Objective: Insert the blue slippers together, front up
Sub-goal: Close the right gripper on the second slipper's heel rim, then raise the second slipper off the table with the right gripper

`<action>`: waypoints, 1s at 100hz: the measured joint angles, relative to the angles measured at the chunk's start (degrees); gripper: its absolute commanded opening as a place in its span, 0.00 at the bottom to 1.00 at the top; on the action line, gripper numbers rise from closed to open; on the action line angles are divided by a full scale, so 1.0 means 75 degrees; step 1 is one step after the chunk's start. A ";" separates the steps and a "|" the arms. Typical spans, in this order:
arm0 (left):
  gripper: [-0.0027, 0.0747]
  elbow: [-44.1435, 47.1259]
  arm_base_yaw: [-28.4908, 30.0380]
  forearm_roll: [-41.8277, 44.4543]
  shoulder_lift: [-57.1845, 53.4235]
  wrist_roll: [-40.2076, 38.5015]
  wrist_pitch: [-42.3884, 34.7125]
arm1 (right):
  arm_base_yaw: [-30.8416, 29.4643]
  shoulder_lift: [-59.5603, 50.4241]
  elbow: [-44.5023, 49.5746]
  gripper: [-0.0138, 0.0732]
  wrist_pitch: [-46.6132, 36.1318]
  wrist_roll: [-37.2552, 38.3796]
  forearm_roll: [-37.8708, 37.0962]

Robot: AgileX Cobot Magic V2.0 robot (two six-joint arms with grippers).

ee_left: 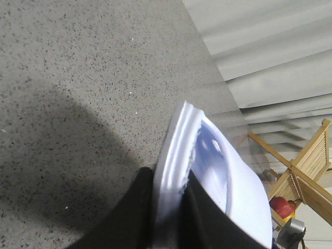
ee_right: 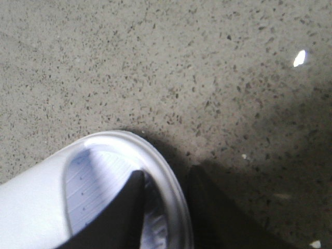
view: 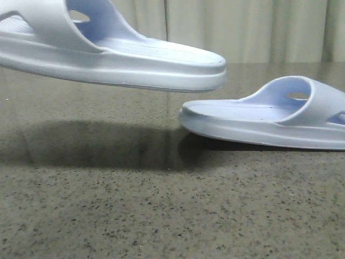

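Note:
The two blue slippers are very pale. The left slipper (view: 113, 59) hangs in the air at the upper left, sole down, heel pointing right. My left gripper (ee_left: 170, 179) is shut on its sole edge (ee_left: 174, 150), one black finger on each side. The right slipper (view: 259, 118) sits low at the right, heel pointing left towards the other's heel. I cannot tell whether it touches the table. My right gripper (ee_right: 166, 179) is closed across its rim (ee_right: 174, 171), one finger on the ribbed footbed and one outside. Neither gripper shows in the front view.
The speckled grey stone table (view: 161, 216) spreads under both slippers, with the raised slipper's shadow on it. A pale curtain (view: 259, 27) hangs behind. In the left wrist view a wooden rack (ee_left: 306, 166) and a red object (ee_left: 282, 206) stand past the table's far edge.

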 measured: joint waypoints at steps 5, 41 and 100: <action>0.07 0.0000 0.0000 0.0000 0.0000 0.0000 0.0000 | 0.0000 0.0000 0.0000 0.17 0.0032 0.0000 0.0000; 0.07 0.0000 0.0000 -0.0026 0.0000 0.0000 -0.0010 | 0.0000 0.0000 -0.0023 0.04 -0.0076 0.0000 0.0042; 0.07 0.0000 0.0000 -0.0351 0.0024 0.0000 -0.0071 | 0.0013 -0.1274 -0.1624 0.04 -0.1144 -0.0014 0.0413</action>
